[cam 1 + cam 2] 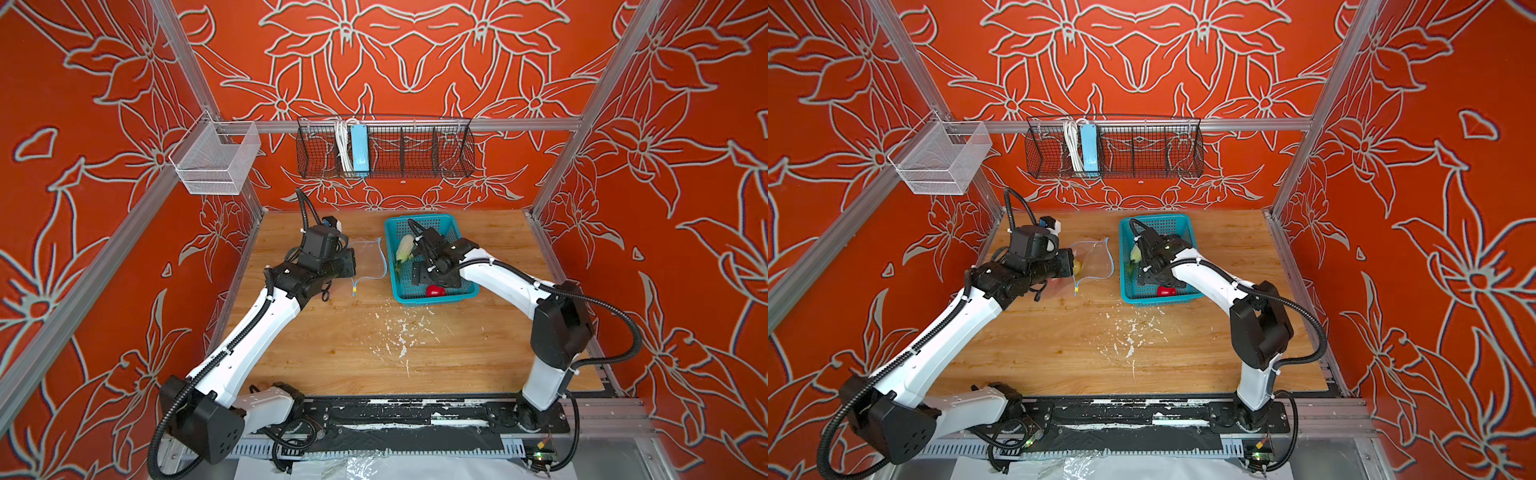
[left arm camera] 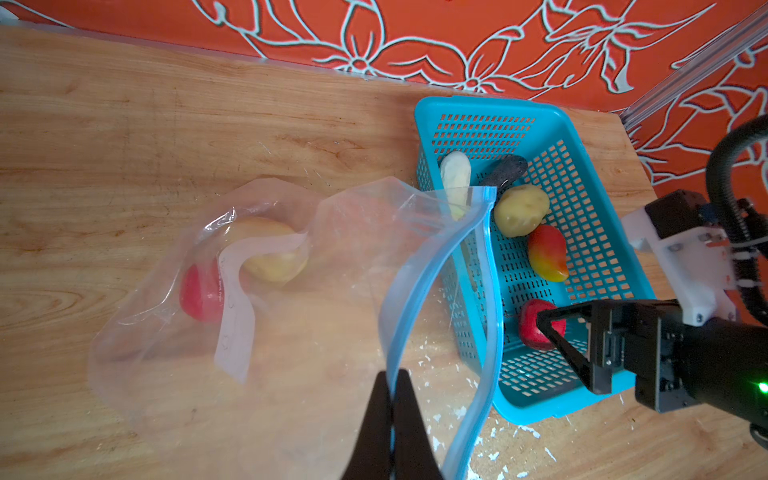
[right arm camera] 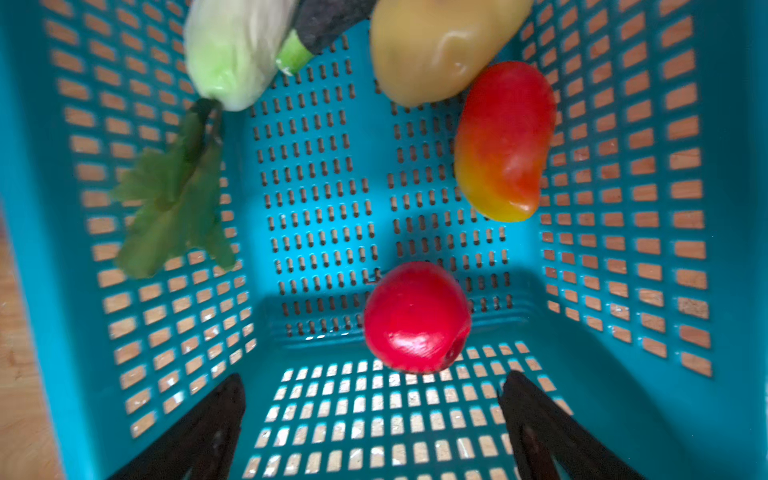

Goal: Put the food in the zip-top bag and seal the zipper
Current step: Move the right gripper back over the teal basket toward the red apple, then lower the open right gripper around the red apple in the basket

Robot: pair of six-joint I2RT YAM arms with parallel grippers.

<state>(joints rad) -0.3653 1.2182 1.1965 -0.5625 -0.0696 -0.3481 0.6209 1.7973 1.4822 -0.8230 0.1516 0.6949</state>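
So, left gripper [image 2: 392,376] pinches shut on bag [image 2: 332,257] mouth beside basket [image 2: 490,104], propping it open for loading; potato [image 2: 272,253] and tomato [image 2: 199,293] already inside; right gripper [image 3: 372,378] gapes wide, empty, just over basket tomato [image 3: 415,318], probably next pick.

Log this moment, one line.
left gripper: shut on zipper | right gripper: open, by tomato in basket | bag: unsealed, potato inside

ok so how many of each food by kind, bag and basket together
potatoes: 2, the bag potato and the basket potato
tomatoes: 2, the bag tomato and the basket tomato
red-yellow fruit: 1, in the basket
eggplant: 1, in the basket
leafy vegetable: 1, in the basket
total: 7
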